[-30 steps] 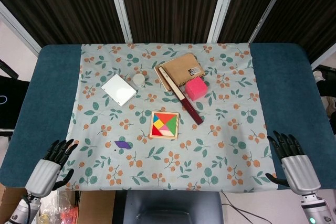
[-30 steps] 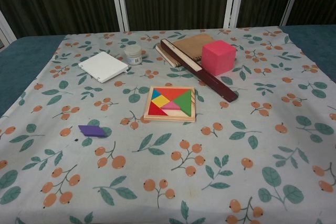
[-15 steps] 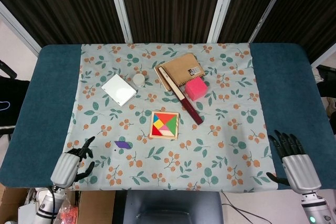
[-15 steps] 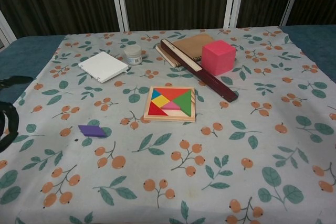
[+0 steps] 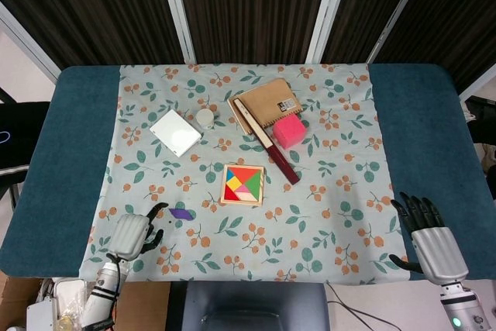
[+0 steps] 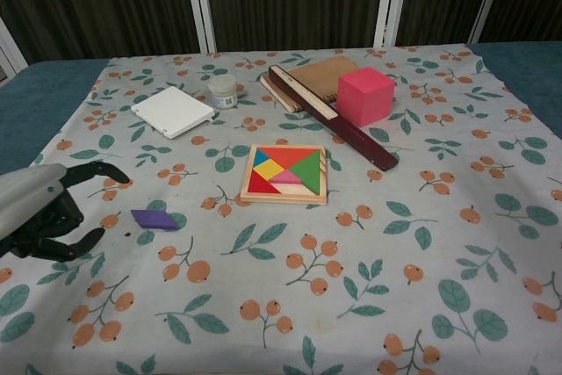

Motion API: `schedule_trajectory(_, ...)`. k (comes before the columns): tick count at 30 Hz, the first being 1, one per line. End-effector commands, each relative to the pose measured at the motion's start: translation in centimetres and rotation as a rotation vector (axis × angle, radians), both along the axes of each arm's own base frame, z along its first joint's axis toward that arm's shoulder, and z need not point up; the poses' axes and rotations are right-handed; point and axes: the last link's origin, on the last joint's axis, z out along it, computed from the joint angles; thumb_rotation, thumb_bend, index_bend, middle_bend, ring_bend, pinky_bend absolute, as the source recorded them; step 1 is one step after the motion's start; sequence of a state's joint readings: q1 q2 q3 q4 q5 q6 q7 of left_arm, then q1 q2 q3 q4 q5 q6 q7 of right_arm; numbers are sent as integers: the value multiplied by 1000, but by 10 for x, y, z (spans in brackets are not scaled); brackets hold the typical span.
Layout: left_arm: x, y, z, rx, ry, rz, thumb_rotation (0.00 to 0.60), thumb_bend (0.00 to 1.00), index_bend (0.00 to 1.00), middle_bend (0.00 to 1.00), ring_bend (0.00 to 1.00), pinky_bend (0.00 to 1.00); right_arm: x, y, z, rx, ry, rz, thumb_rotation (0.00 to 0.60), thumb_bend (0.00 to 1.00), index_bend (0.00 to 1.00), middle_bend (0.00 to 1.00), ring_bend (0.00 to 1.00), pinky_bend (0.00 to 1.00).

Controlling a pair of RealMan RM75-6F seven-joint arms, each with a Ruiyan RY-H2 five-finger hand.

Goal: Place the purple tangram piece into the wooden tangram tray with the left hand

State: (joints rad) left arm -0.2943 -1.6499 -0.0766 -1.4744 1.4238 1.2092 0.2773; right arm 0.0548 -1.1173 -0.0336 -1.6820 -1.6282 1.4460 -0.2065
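The purple tangram piece, a flat parallelogram, lies on the floral cloth left of the wooden tangram tray. Coloured pieces fill most of the tray. My left hand hovers just left of the purple piece, fingers spread and curved, holding nothing and not touching it. My right hand rests open at the near right edge of the table, seen only in the head view.
Behind the tray lie a dark red ruler, a pink cube, a brown notebook, a small white jar and a white box. Teal table surface borders the cloth on both sides.
My left hand has moved right and forward from the table's near left corner to just beside the purple piece. The right hand has barely shifted.
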Motion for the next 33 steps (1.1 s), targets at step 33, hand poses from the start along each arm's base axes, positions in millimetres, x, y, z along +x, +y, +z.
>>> schedule_trajectory(33,8,34,-47,6,-10,83,600,400,410,1000,1000,1000,0,0,3,-3,-10,2,552,119,0,0,0,0)
